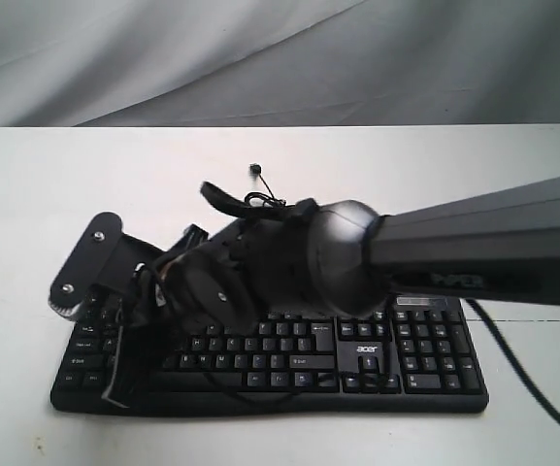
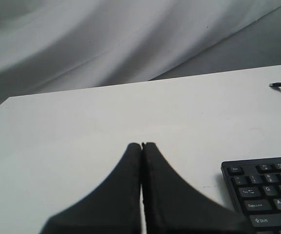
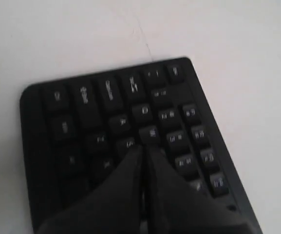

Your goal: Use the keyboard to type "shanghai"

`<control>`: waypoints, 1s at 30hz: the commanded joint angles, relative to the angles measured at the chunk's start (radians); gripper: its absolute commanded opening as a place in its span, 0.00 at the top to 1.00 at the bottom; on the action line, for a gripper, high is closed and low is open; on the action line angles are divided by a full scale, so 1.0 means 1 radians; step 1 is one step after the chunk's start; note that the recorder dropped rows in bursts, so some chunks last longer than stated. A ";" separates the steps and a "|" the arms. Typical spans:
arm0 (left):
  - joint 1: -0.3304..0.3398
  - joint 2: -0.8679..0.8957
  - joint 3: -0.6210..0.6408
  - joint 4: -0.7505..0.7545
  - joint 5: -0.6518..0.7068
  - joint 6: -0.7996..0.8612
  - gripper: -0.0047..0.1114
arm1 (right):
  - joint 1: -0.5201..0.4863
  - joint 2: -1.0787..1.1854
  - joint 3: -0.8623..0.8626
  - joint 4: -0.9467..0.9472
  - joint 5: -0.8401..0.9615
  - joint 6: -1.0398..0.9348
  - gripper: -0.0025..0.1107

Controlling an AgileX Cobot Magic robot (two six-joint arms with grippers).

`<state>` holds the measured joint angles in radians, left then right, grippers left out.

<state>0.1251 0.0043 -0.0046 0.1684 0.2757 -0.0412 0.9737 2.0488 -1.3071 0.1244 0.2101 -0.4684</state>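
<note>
Found the keyboard flat on the table, legends up for key access. Held the right end effector, pressed together into one narrow tip, low over the left-hand letter keys, presumably for single-key strikes; exact key unreadable. Parked the left end effector, likewise pinched together, over bare table beside the keyboard's left end.

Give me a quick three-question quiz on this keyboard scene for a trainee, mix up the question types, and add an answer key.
1. True or false: the left jaws stand open.
2. The right jaws hang over: A a mouse, B the keyboard's left end, C a notebook.
3. Fill in: the keyboard's white logo reads ____.
Key: 1 false; 2 B; 3 acer.
</note>
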 commanded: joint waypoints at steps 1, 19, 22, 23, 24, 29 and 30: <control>-0.007 -0.004 0.005 -0.002 -0.010 -0.004 0.96 | -0.020 -0.105 0.159 0.022 -0.071 0.006 0.98; -0.007 -0.004 0.005 -0.002 -0.010 -0.004 0.96 | -0.053 -0.103 0.277 0.044 -0.136 0.006 0.98; -0.007 -0.004 0.005 -0.002 -0.010 -0.004 0.96 | -0.055 -0.103 0.277 0.044 -0.149 0.006 0.98; -0.007 -0.004 0.005 -0.002 -0.010 -0.004 0.96 | -0.055 -0.103 0.277 0.044 -0.151 0.006 0.98; -0.007 -0.004 0.005 -0.002 -0.010 -0.004 0.96 | -0.055 -0.103 0.277 0.044 -0.153 0.006 0.98; -0.007 -0.004 0.005 -0.002 -0.010 -0.004 0.96 | -0.055 -0.103 0.277 0.044 -0.157 0.006 0.98; -0.007 -0.004 0.005 -0.002 -0.010 -0.004 0.96 | -0.055 -0.103 0.277 0.044 -0.161 0.006 0.98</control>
<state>0.1251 0.0043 -0.0046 0.1684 0.2757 -0.0412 0.9257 1.9479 -1.0325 0.1633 0.0682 -0.4684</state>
